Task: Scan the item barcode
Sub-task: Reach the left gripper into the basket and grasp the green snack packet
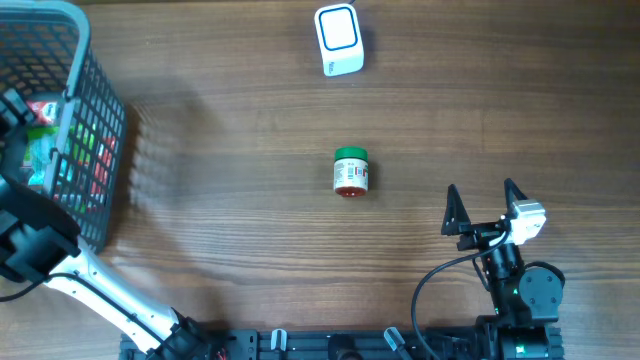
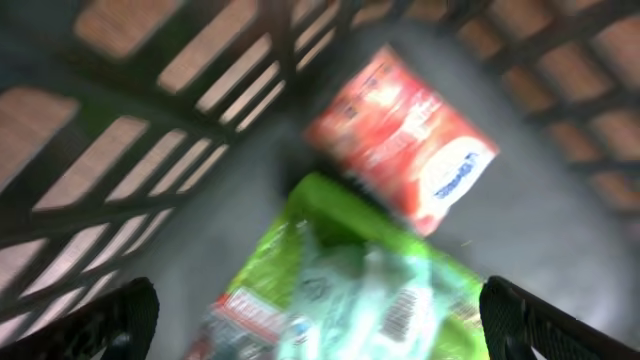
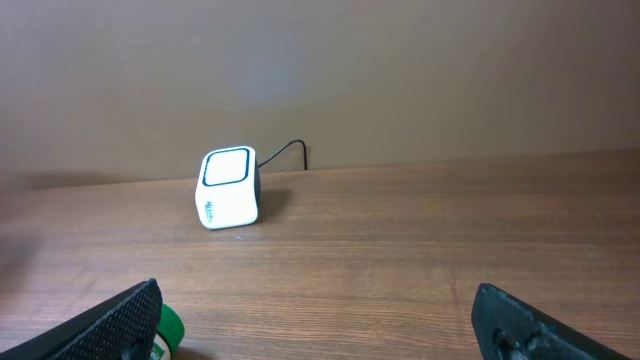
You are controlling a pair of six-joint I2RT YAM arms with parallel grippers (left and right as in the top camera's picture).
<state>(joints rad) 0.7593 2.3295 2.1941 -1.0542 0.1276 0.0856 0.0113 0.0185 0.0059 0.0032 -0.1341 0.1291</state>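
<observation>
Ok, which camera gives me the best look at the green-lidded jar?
Overhead: the jar shows whole mid-table, green lid and label visible. The right wrist view catches only a sliver of its lid at the bottom edge. The left wrist view looks into the basket, no jar.

Even light, blurry left-wrist view
</observation>
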